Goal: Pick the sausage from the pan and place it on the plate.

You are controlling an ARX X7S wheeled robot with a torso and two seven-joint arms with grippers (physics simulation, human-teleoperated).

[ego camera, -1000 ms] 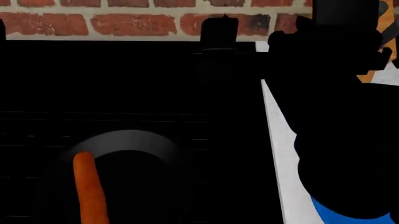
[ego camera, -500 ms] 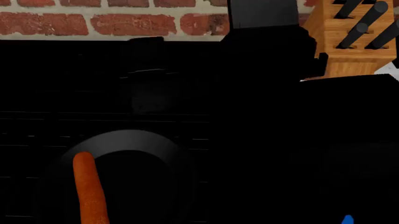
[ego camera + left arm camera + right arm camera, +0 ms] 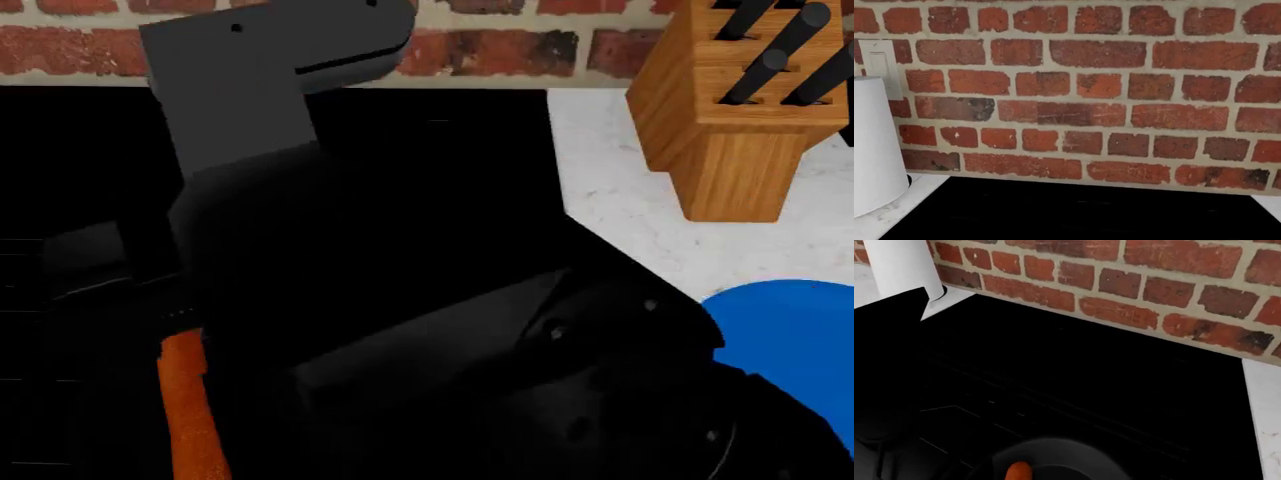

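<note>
The orange-red sausage lies low at the left of the head view, and its tip shows in the right wrist view. There it rests against the greyish rim of the black pan. My dark right arm crosses the head view from lower right to upper left, covering most of the pan and reaching over the sausage. Its fingers are lost in black, so their state is unclear. At the right edge lies the blue plate, partly behind the arm. The left wrist view shows no fingers, only wall, stovetop, counter and a white cylinder.
A wooden knife block stands on the white counter behind the plate. The black stovetop runs to a brick wall. A white cylinder stands at the stove's far side, with a dark unclear shape near it.
My right arm has swung left across the head view and now covers the pan. The knife block, counter and more of the plate have come into view. The sausage has not moved.
</note>
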